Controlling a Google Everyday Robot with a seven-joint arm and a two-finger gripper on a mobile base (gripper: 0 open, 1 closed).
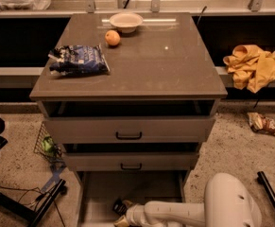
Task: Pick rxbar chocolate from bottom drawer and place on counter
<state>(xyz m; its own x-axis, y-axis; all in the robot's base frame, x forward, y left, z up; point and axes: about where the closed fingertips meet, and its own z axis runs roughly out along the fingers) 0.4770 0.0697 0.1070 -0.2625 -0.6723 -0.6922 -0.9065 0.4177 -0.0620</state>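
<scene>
The bottom drawer (104, 193) stands pulled out at the foot of the cabinet, its pale floor showing. My white arm reaches into it from the lower right, and my gripper (122, 211) is low inside the drawer near its front. A small dark object (118, 205) lies right at the fingertips; it may be the rxbar chocolate, but I cannot tell for sure, nor whether it is held. The counter (160, 65) is the grey-brown top of the cabinet.
On the counter lie a blue-and-white snack bag (78, 59), an orange (112, 38) and a white bowl (126, 21). The two upper drawers (130, 129) stand slightly open above my arm. A yellow cloth (253, 66) lies at right, cables and a black base at left.
</scene>
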